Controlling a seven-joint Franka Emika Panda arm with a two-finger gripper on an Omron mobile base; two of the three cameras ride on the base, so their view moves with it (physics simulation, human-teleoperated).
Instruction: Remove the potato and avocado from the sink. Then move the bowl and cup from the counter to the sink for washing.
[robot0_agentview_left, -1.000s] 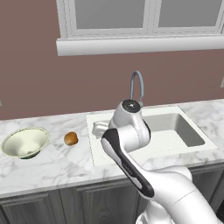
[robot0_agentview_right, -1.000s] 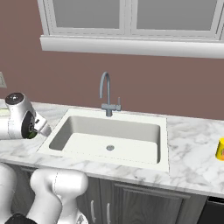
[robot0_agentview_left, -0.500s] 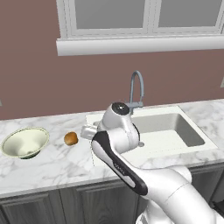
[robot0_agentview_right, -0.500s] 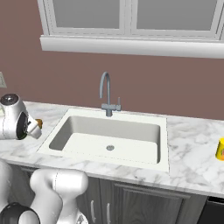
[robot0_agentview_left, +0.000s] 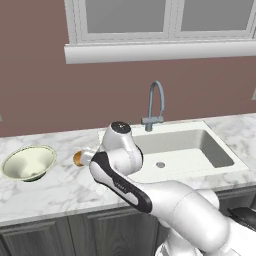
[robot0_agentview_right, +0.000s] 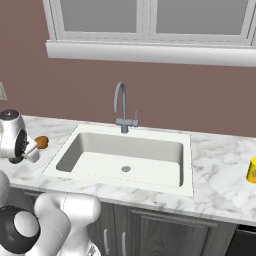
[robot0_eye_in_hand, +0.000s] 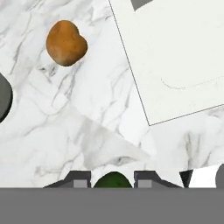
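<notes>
- We see the gripper (robot0_eye_in_hand: 113, 179) closed partway on the avocado (robot0_eye_in_hand: 113, 180), whose dark green top shows between the 2 finger tips, above the counter (robot0_eye_in_hand: 87, 131) just outside the sink (robot0_eye_in_hand: 175, 57).
- We judge the avocado light and firm, yet rounded and smooth, so it may roll when set down; a hold across its widest part suits it.
- The potato (robot0_eye_in_hand: 66, 43) lies on the counter beside the sink; it looks hard, lumpy and easy to pinch across its middle.
- The bowl (robot0_agentview_left: 29, 162) sits further along the counter; we judge it rigid, breakable and best taken by its rim.
- The cup (robot0_agentview_right: 251, 170) stands on the counter at the sink's other side, small and light.
- We read no brands, labels or writing anywhere.
</notes>
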